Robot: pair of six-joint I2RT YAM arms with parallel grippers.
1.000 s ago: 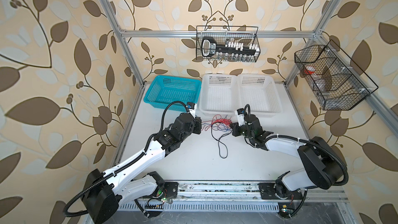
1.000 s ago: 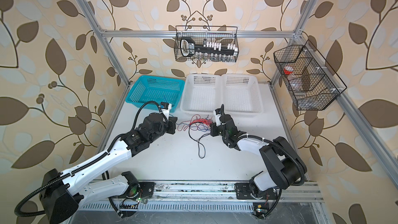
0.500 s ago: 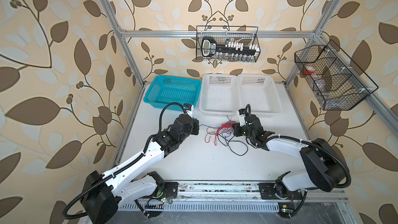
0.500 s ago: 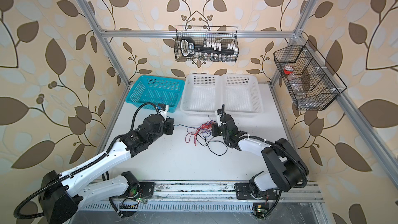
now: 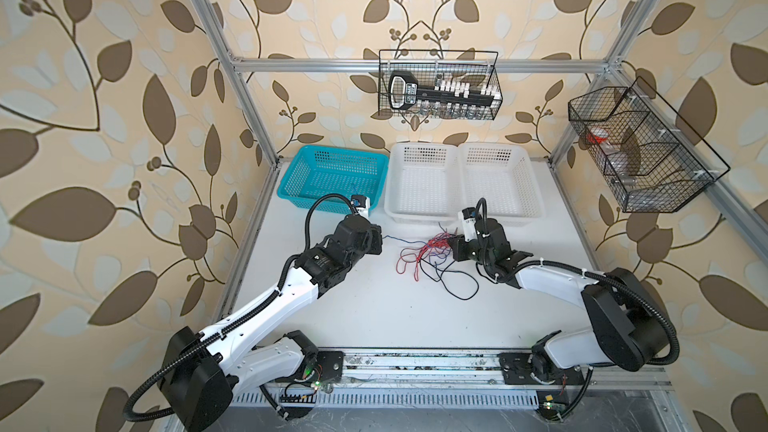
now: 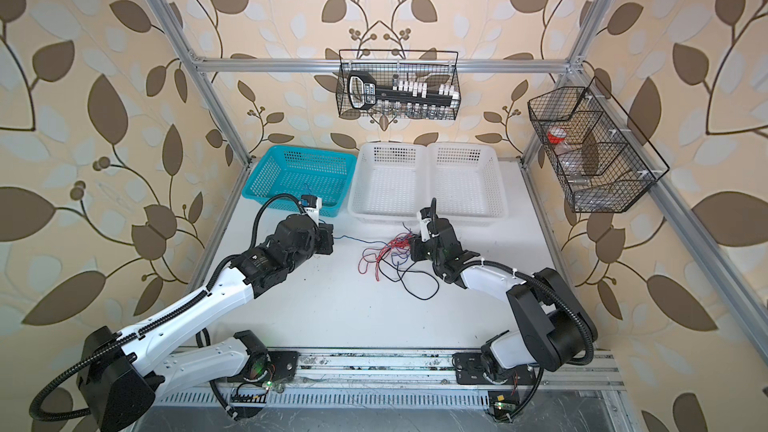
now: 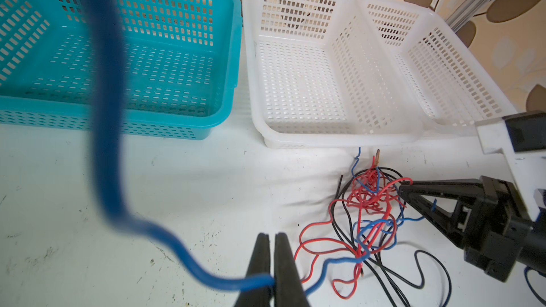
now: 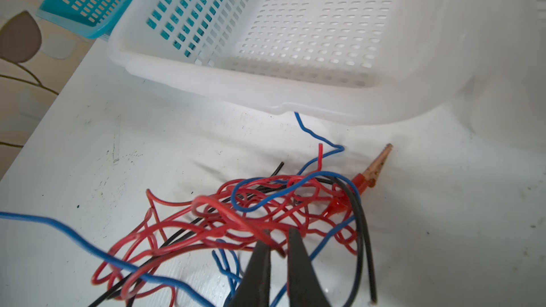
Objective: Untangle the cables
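Note:
The cables (image 5: 432, 253) are a knot of thin red, blue and black wires on the white table, seen in both top views (image 6: 388, 253). One blue cable (image 7: 109, 143) runs out of the knot to the left. My left gripper (image 7: 271, 234) is shut on it, left of the knot (image 5: 380, 238). My right gripper (image 8: 279, 231) sits at the knot's right edge (image 5: 453, 245). Its jaws stand a narrow gap apart, with a red strand lying across the tips. A copper clip end (image 8: 379, 162) lies beside the knot.
A teal basket (image 5: 338, 150) and two white baskets (image 5: 419, 218) stand along the back of the table, the white ones just behind the knot. Two black wire baskets (image 5: 440, 85) (image 5: 640, 151) hang on the walls. Metal frame posts stand at the back corners.
The knot has sagged onto the table and spread. Its black loop has swung to the right. My right jaws have parted slightly. The left gripper keeps its hold on the blue cable.

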